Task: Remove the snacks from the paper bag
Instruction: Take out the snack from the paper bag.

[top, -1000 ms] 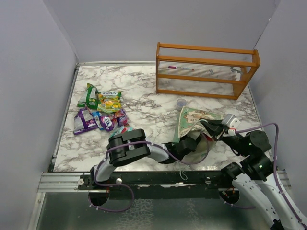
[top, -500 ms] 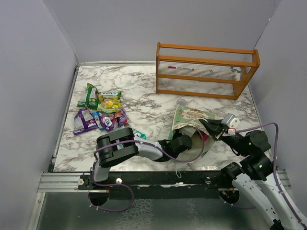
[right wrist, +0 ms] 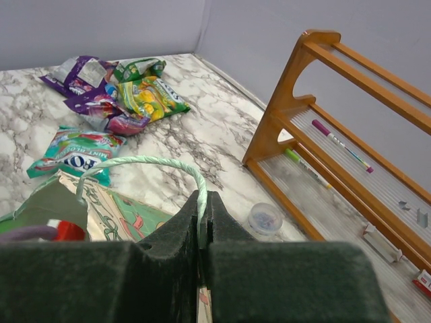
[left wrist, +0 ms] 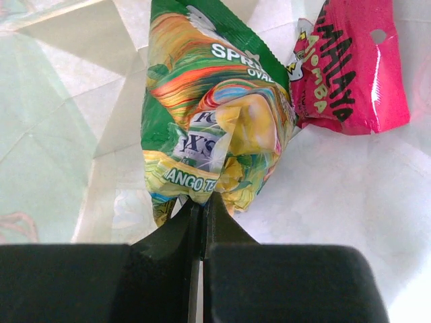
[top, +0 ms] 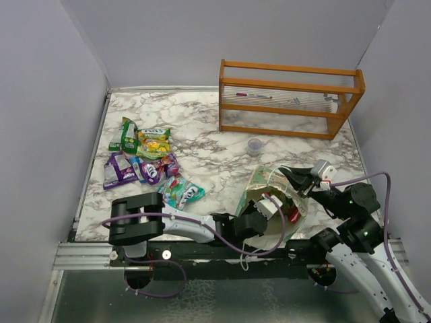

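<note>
In the lower right of the top view, inside the paper bag (top: 261,183), we found our left gripper (left wrist: 202,202) pinching the green mango packet (left wrist: 209,114) by its near edge, long axis running straight away from the jaws; the right gripper (right wrist: 202,205) was clamped on the string handle (right wrist: 141,160).

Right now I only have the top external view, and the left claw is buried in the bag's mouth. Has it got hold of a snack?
Observer: Yes. The left wrist view shows the left claw shut on the lower edge of a green packet with mango print.
Operator: Anything else in there?
Observer: A pink packet lies beside it, to its right in that view, on the paper bag and its pale inside.
Operator: What is the right claw gripping?
Observer: The right wrist view shows the right claw shut on the bag's string handle.
</note>
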Motion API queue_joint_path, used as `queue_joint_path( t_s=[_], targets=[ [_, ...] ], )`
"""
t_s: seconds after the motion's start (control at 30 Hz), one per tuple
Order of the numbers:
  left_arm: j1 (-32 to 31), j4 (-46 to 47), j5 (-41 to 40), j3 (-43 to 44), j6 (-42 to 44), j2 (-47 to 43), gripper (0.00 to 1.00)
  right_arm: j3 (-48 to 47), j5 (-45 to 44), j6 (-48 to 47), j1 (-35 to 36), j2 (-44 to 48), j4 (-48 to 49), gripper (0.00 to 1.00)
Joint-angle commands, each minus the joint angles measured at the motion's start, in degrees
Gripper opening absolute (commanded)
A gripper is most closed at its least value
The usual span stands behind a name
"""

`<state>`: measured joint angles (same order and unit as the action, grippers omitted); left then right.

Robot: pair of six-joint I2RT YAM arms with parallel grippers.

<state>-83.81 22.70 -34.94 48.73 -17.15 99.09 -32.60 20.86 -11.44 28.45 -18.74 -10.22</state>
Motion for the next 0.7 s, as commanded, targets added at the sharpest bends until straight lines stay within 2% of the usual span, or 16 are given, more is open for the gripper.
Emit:
queue_joint_path(
  t_s=[0.0, 0.3, 0.5, 0.67],
  targets=[
    [-1.1, -2.1, -2.1, -1.3, -2.6, -6.9, 0.00, 0.5, 0.4, -0.6, 0.0, 0.0, 1.3, 0.02],
    [-3.5, -11.6, -4.8, -4.0, -4.5, -20.8, 0.00, 0.5, 0.3, -0.7, 0.0, -0.2, 1.5, 0.02],
    [-3.6, -15.8, -0.3, -4.5, -4.7, -30.1, 0.00, 0.6, 0.6, -0.6, 0.0, -0.3, 1.5, 0.02],
    [-3.7, -23.5, 4.4, -2.5, -4.6, -35.6, 0.00, 0.5, 0.6, -0.6, 0.0, -0.3, 1.4, 0.02]
  ],
)
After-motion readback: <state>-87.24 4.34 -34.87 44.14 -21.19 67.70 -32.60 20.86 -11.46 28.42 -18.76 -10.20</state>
